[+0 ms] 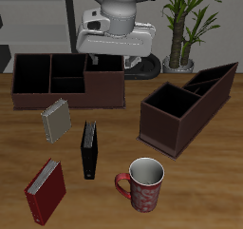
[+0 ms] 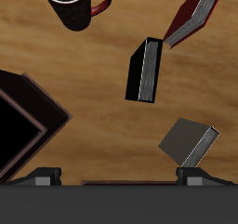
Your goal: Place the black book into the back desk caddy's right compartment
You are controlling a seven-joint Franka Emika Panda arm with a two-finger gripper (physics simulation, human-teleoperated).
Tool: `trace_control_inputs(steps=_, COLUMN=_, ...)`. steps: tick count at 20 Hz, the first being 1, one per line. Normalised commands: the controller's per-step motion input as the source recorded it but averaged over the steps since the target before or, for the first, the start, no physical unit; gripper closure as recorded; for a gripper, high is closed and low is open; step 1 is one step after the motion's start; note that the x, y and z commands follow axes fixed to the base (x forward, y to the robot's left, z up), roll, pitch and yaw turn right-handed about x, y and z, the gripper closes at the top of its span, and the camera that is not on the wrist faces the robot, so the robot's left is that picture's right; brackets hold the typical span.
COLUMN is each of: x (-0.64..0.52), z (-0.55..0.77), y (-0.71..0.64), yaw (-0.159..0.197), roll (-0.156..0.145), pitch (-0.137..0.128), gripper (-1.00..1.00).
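Note:
The black book (image 1: pixel 88 149) stands upright on the table, nearer the front edge, between the gray book and the mug. It also shows in the wrist view (image 2: pixel 145 70). The back desk caddy (image 1: pixel 66 98) is a long low dark-brown box at the back of the table. Its large end cell (image 1: pixel 102 66) lies just under my gripper (image 1: pixel 112 50). The gripper hangs high above the caddy, far behind the book, open and empty. In the wrist view only its fingertips (image 2: pixel 42 177) show, spread wide apart.
A gray book (image 1: pixel 55 119) stands just in front of the caddy. A larger red book (image 1: pixel 45 190) and a red-and-white mug (image 1: pixel 144 183) stand near the front edge. A dark-brown box with slanted sides (image 1: pixel 185 104) sits beside the back caddy.

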Motion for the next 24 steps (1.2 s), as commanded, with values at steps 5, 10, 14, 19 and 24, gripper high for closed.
trace_control_inputs(steps=5, x=0.11, z=0.03, y=-0.21, yaw=0.047, roll=0.059, pitch=-0.051, gripper=-1.0)
trace_control_inputs(steps=10, x=0.13, z=-0.04, y=-0.23, yaw=0.046, roll=0.022, pitch=-0.014, gripper=-1.0)
trace_control_inputs(steps=14, x=0.2, z=-0.06, y=-0.4, yaw=-0.013, roll=0.015, pitch=-0.027, gripper=-1.0)
trace_control_inputs(steps=19, x=0.21, z=-0.09, y=-0.3, yaw=-0.027, roll=0.001, pitch=-0.007, gripper=-1.0)
trace_control_inputs(steps=24, x=0.26, z=-0.19, y=-0.2, yaw=-0.016, roll=-0.02, pitch=-0.03, gripper=-1.0)
